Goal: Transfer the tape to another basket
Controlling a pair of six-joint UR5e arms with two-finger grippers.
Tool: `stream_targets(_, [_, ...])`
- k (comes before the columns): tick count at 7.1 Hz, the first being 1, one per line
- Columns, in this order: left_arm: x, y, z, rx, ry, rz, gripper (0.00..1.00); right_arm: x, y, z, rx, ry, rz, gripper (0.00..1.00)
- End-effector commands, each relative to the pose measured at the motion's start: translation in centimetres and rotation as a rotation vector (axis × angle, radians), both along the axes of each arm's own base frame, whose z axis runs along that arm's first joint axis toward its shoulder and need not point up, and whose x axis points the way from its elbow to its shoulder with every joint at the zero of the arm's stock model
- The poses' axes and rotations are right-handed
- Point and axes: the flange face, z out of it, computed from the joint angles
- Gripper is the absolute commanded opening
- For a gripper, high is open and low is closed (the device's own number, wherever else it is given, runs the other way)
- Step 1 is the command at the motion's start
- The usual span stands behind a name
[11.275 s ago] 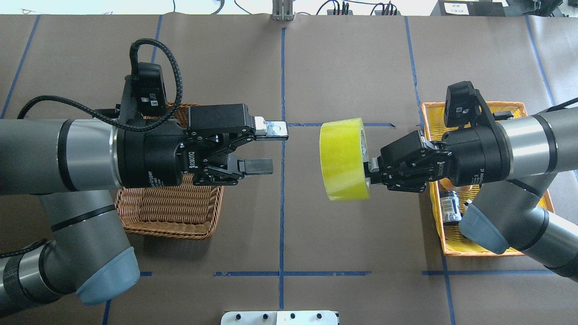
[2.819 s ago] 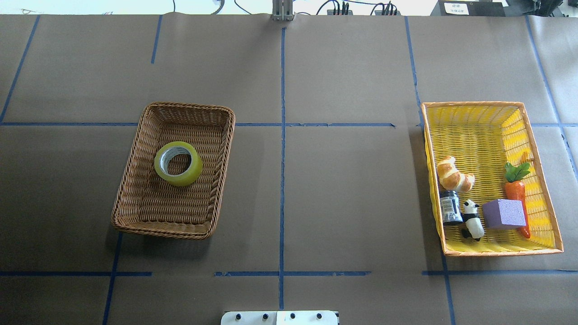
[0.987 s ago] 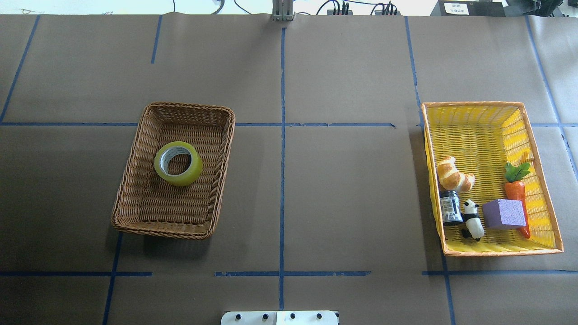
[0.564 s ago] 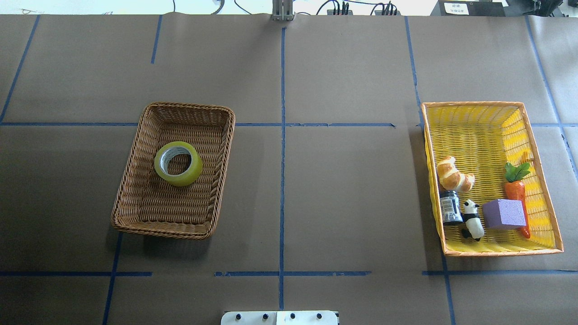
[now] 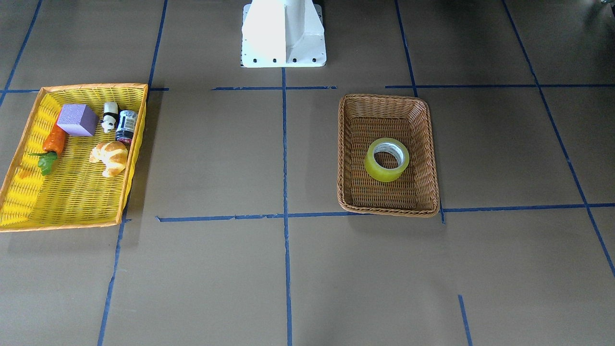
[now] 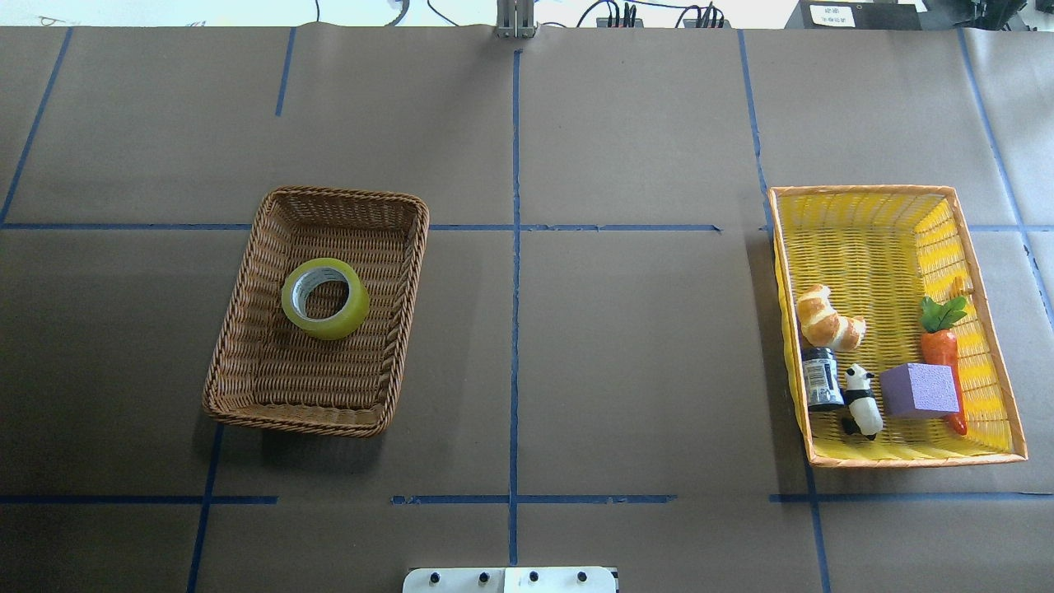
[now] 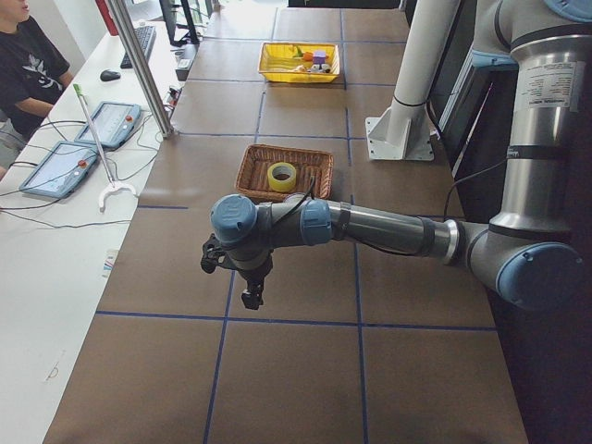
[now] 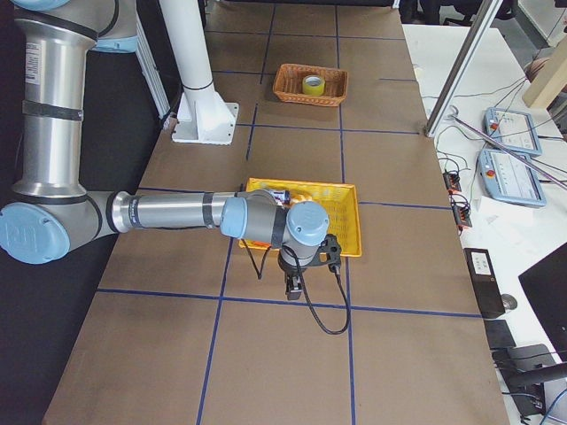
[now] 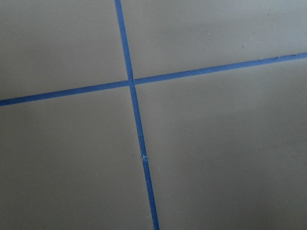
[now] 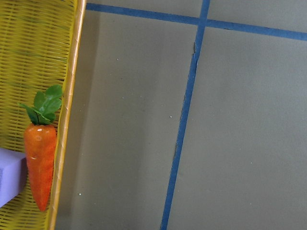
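The yellow-green tape (image 6: 325,298) lies flat, hole up, in the middle of the brown wicker basket (image 6: 346,196), free of any gripper. It also shows in the front view (image 5: 387,159) inside that basket (image 5: 384,97). No arm shows in the overhead or front views. In the left side view my left gripper (image 7: 252,298) hangs over bare table, well away from the basket (image 7: 254,171). In the right side view my right gripper (image 8: 293,288) hangs just outside the yellow basket. I cannot tell whether either is open or shut.
The yellow orange-rimmed basket (image 6: 865,190) at the right holds a carrot (image 6: 939,350), purple block (image 6: 918,389), croissant (image 6: 827,317), panda (image 6: 860,399) and can (image 6: 819,377). The right wrist view shows its rim (image 10: 67,120) and the carrot (image 10: 41,163). The white robot base (image 5: 283,33) stands at the table's edge.
Eleven seconds ago my right gripper held the tape in mid-air facing the open left gripper. Now the tape lies in the wicker basket and both arms are out of the overhead view. Nothing in the baskets moved in the last second.
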Motion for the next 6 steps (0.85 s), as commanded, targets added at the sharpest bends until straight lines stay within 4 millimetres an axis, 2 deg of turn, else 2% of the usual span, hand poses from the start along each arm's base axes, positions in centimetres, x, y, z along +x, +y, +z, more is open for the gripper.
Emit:
stream_targets(1, [0.1, 0.3, 0.8, -0.028, 0.001, -0.005, 1.0, 0.0, -0.1, -0.2, 0.002, 0.002, 0.001, 1.0])
stream_targets(3, [0.2, 0.7, 3.0, -0.061, 0.0, 0.003, 1.0, -0.1, -0.2, -0.1, 0.0, 0.002, 0.001, 1.0])
stream_targets(6, [0.2, 0.6, 2.9, -0.058, -0.001, 0.004, 1.0, 0.0, -0.5, 0.0, 0.021, 0.004, 0.004, 1.0])
